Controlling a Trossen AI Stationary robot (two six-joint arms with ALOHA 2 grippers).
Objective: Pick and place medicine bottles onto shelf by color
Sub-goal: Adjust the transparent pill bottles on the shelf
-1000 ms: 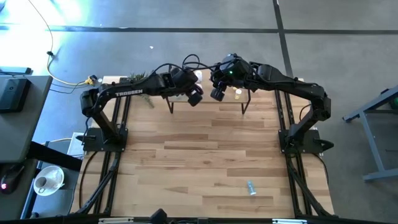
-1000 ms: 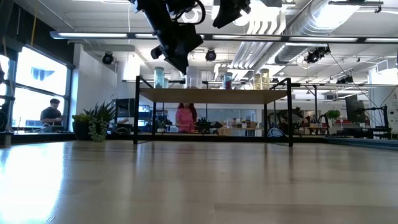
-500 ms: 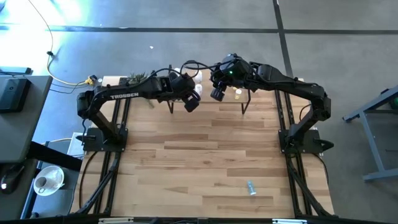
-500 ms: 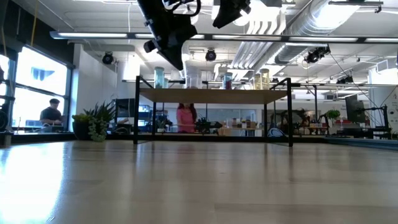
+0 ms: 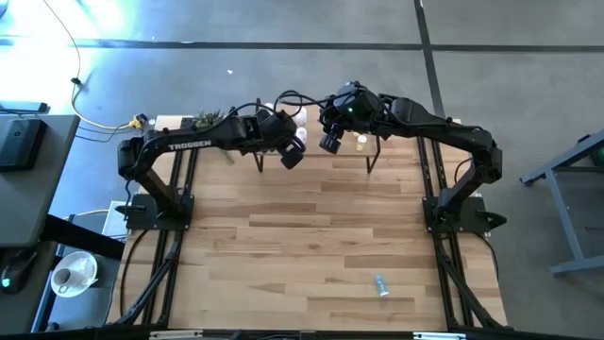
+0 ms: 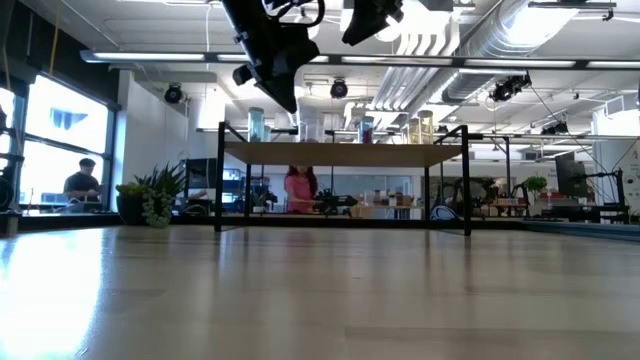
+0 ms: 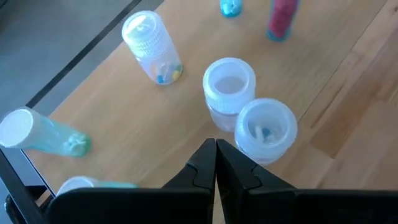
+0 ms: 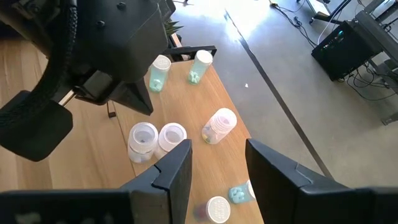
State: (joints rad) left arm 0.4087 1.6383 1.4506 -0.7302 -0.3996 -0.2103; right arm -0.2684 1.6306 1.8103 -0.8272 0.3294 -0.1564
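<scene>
**benchbot_fan:** So where were your grippers, and where was the next bottle?

**me:** Both were up over the low light-wood shelf [image 5: 363,146] on thin black legs at the far edge of the slatted wooden table [image 5: 311,236]. My left gripper [image 7: 216,163] had its fingers pressed together with nothing in them. It hung just above the two clear white-capped bottles [image 7: 247,118], which stood touching each other. My right gripper [image 8: 217,165] was parted about halfway and also empty, over the middle of the shelf.

**benchbot_fan:** And what was left to sort?

**me:** As far as I could tell, one small light-blue bottle [image 5: 380,284] was lying on its side near the table's near-right corner, well apart from the shelf. Its long axis ran roughly from the near edge to the far edge, tilted a bit. It lay toward the base side of both grippers, and my right arm was clearly the closer one, so I'd guess that pick was its job. The rest stood on the shelf: teal-green bottles [image 8: 158,73] at one end, a clear one with coloured pills [image 8: 219,126] near the pair.

**benchbot_fan:** Anything change in the last second?

**me:** My left arm pulled back from the shelf toward its own side a little, then settled. My right one didn't budge, and neither did the bottle on the table.
</scene>
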